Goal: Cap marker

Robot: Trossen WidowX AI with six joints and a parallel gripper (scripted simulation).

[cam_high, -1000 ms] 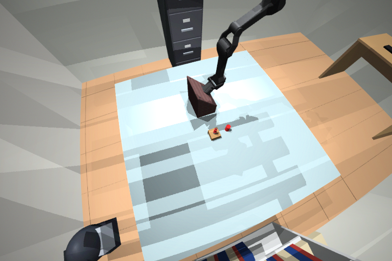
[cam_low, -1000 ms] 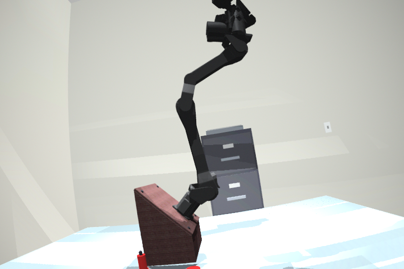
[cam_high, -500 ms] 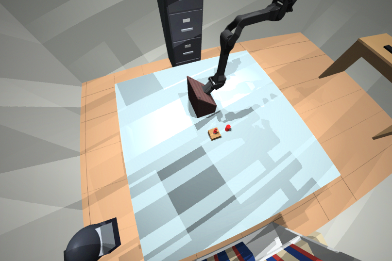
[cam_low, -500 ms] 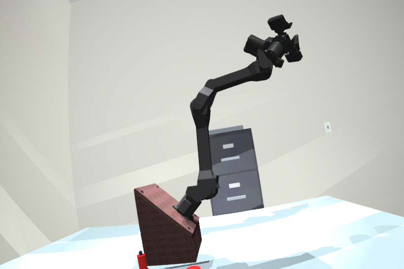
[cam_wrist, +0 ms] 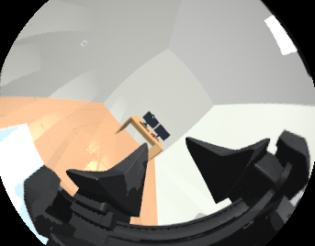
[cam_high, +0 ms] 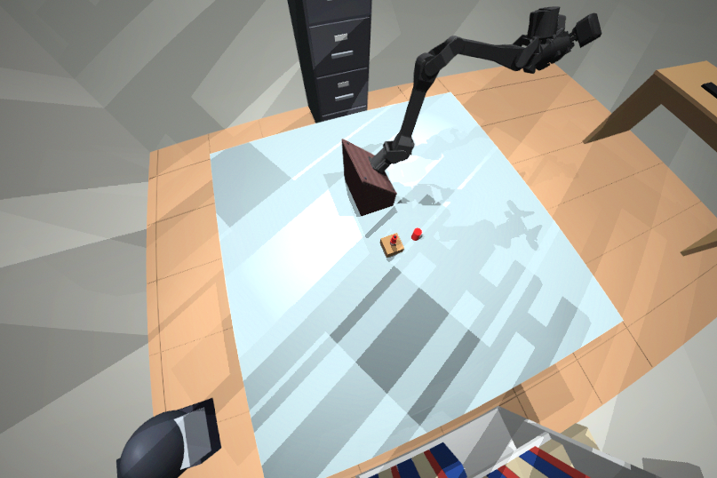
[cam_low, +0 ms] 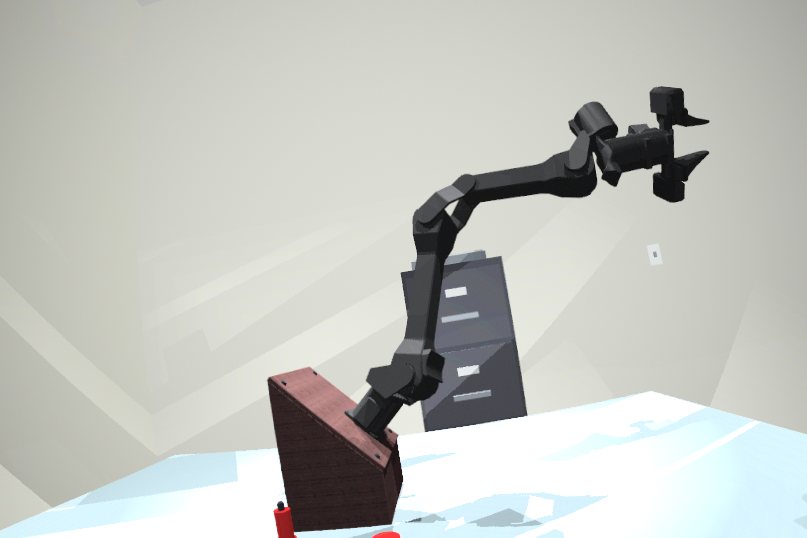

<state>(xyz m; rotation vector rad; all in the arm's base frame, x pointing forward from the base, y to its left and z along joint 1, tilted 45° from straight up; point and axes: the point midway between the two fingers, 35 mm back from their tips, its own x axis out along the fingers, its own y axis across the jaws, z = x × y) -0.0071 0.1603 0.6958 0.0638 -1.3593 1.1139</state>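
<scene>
The red marker (cam_high: 394, 240) (cam_low: 282, 522) stands upright in the small tan holder block (cam_high: 386, 246), its dark tip bare and pointing up. The loose red cap (cam_high: 416, 234) (cam_low: 386, 535) stands on the pale blue table (cam_high: 291, 394) close beside the block, apart from it. Only its top shows in the exterior view. My gripper (cam_low: 708, 136) (cam_wrist: 166, 143) is open with nothing between its fingers. It is raised high and far from both marker and cap, pointing sideways away from the base. The marker and cap are not in the wrist view.
The arm stands on a dark brown wedge-shaped base (cam_high: 378, 194) (cam_low: 334, 469) behind the holder block. A dark filing cabinet (cam_high: 342, 64) (cam_low: 475, 345) is at the back. A wooden desk (cam_high: 703, 101) is at the right. A grey-walled box with striped contents is at the front.
</scene>
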